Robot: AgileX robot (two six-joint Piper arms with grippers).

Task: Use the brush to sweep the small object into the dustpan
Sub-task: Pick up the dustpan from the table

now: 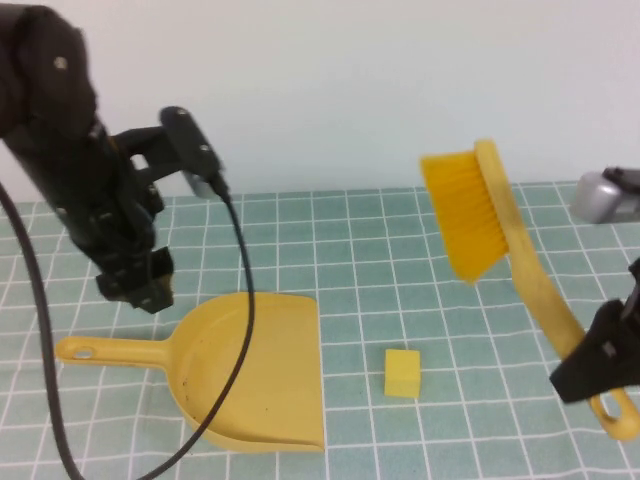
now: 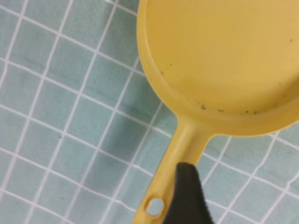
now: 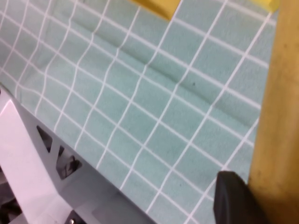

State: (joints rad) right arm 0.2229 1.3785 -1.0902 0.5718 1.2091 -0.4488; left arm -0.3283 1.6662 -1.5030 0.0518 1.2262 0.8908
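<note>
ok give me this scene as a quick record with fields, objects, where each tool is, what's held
surface: green checked cloth
dustpan: flat on the cloth, handle toward the robot's left
small object: on the cloth just right of the dustpan's open edge, apart from it
brush: lifted off the cloth, bristles facing left
left tool: above the dustpan handle, not gripping it
right tool: at right edge, shut on the brush handle
</note>
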